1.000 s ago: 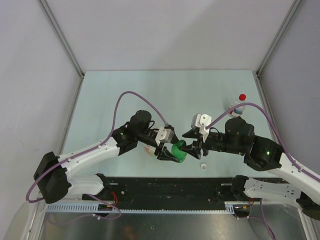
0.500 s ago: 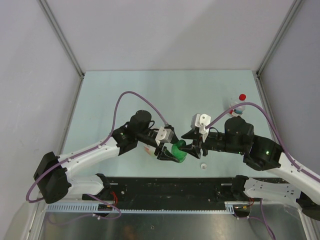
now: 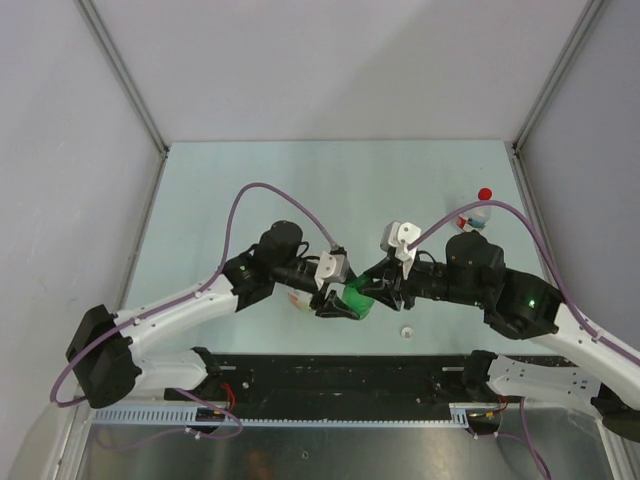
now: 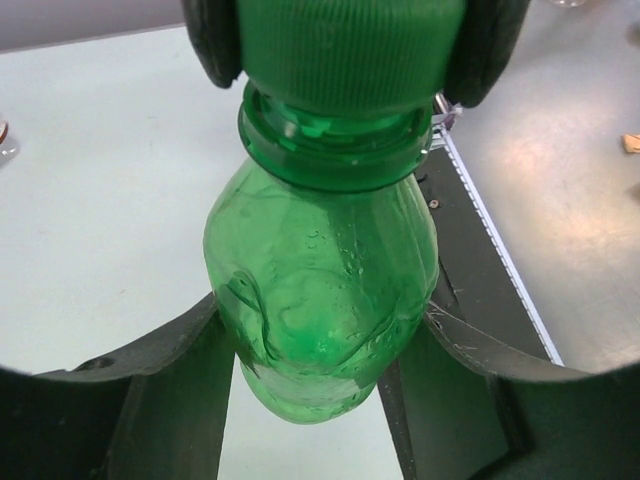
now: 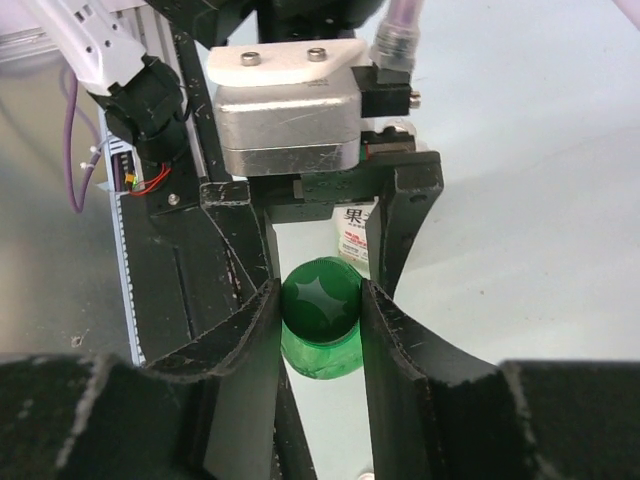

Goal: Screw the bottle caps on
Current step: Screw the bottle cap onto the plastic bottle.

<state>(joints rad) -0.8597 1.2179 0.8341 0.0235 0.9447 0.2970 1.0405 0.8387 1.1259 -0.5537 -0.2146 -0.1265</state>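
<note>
Caps three: red cap [image 3: 485, 194], white cap [image 3: 407, 332], green cap [image 5: 320, 297] — pinched by right gripper [image 5: 320, 306]; left gripper [image 4: 322, 312] clamps green bottle [image 4: 320, 250].

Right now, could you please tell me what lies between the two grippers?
A green plastic bottle: left gripper clamps its body, right gripper pinches its green ribbed screw cap, clearest in the left wrist view.

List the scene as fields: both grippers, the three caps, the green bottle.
left gripper: shut on the green bottle's body
right gripper: shut on the green cap
green cap: sits on the green bottle's neck; how tight cannot be told
green bottle: held between the two arms, near the front of the table
red cap: far right, at the end of a clear bottle
white cap: loose on the table, near its front edge
</note>
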